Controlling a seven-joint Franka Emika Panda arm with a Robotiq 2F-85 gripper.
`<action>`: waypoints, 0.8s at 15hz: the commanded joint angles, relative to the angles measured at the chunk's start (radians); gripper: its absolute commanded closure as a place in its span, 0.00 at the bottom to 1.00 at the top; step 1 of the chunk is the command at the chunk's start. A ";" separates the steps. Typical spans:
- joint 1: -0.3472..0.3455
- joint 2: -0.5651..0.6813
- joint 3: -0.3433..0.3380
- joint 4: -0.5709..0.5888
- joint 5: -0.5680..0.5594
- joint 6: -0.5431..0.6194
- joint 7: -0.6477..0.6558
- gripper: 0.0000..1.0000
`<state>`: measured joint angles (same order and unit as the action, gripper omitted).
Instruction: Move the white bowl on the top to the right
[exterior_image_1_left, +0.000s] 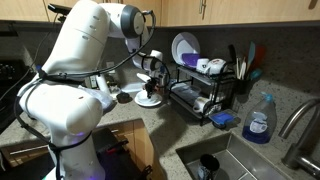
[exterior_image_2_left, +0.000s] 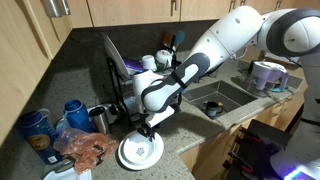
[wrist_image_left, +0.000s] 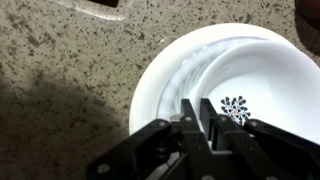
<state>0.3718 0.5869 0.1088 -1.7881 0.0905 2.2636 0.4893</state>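
Observation:
The white bowl (wrist_image_left: 255, 80) has a small black snowflake mark inside and sits nested on a wider, flatter white dish (wrist_image_left: 160, 80) on the speckled counter. My gripper (wrist_image_left: 200, 108) points down at the bowl's near rim. Its two fingers are closed tight, one on each side of the rim. In both exterior views the stacked bowl (exterior_image_1_left: 148, 99) (exterior_image_2_left: 140, 151) stands on the counter beside the dish rack, with the gripper (exterior_image_1_left: 150, 88) (exterior_image_2_left: 148, 130) right over it.
A black dish rack (exterior_image_1_left: 205, 92) (exterior_image_2_left: 125, 75) holds a white plate (exterior_image_1_left: 183, 48) upright, plus cups. A blue soap bottle (exterior_image_1_left: 259, 122), the sink (exterior_image_1_left: 225, 160) (exterior_image_2_left: 225, 100) and a faucet (exterior_image_1_left: 295, 125) lie beyond. Blue containers (exterior_image_2_left: 40, 125) and a food packet (exterior_image_2_left: 85, 150) stand close by the bowl.

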 joint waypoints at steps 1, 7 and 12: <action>0.000 -0.010 -0.002 -0.030 -0.018 0.059 -0.022 0.97; 0.001 -0.021 -0.007 -0.047 -0.035 0.095 -0.043 0.97; -0.003 -0.019 -0.007 -0.051 -0.046 0.088 -0.047 0.68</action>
<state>0.3715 0.5868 0.1085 -1.7988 0.0648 2.3282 0.4555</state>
